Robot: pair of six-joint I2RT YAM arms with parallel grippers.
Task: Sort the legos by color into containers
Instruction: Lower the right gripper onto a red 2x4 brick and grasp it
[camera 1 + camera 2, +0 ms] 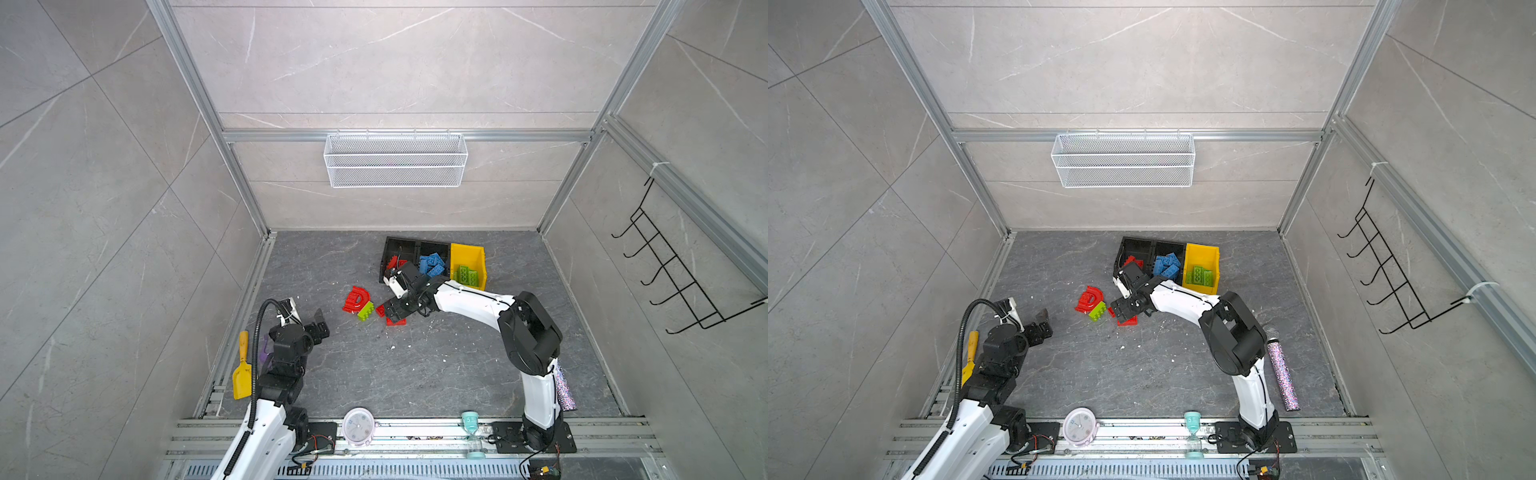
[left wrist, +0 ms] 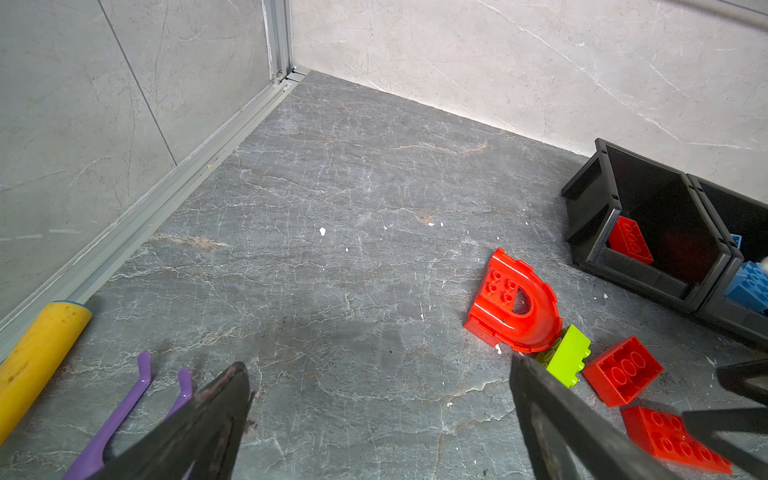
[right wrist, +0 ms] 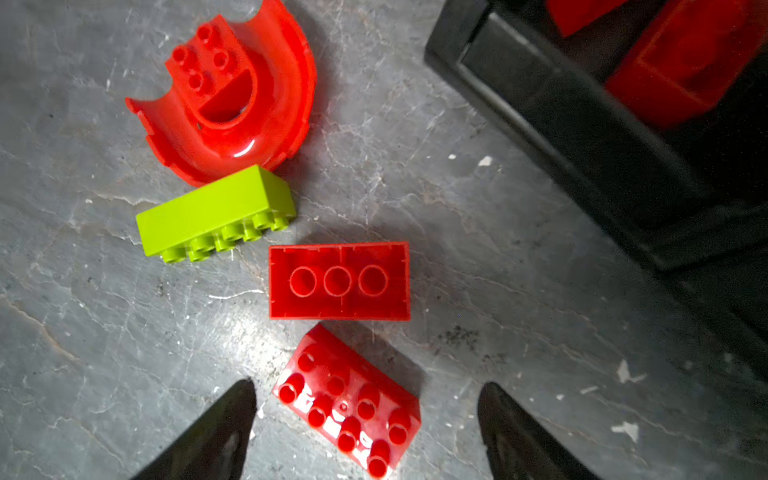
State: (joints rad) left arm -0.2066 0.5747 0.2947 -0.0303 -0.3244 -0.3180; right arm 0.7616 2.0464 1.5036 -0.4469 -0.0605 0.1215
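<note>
Right gripper: The right gripper (image 3: 368, 384) is let go. Its jaws stand wide apart and hold nothing. It hangs low over the bench (image 1: 374, 374).
Brick in the gap: The red studded brick (image 3: 349, 407) lies on the bench between the jaws, studs up. It touches neither jaw.
Long side: The brick's long side runs on a slant across the gap, not square to the jaws. In a top view it seems to run from 9 to 3 o'clock.
Close by: In a top view, the upside-down red brick (image 3: 338, 280) sits just beside it at 10 o'clock. The green brick (image 3: 216, 212) comes next, then the red arch (image 3: 232, 95) right against it.
Bins: The black bin with red bricks (image 1: 399, 247) is near, at 12 o'clock from the right gripper. The black bin with blue bricks (image 1: 434, 246) and the yellow bin (image 1: 467, 251) with green ones stand in a row at its 3 o'clock side.
Left gripper: The left gripper (image 2: 378, 365) is wide open and empty. It is well apart, at 9 o'clock from the loose bricks.
Nearer arm: The right one, by a lot.
Next move, I think: Turn the right gripper a little to square up, close on the studded brick, and carry it to 12 o'clock.
</note>
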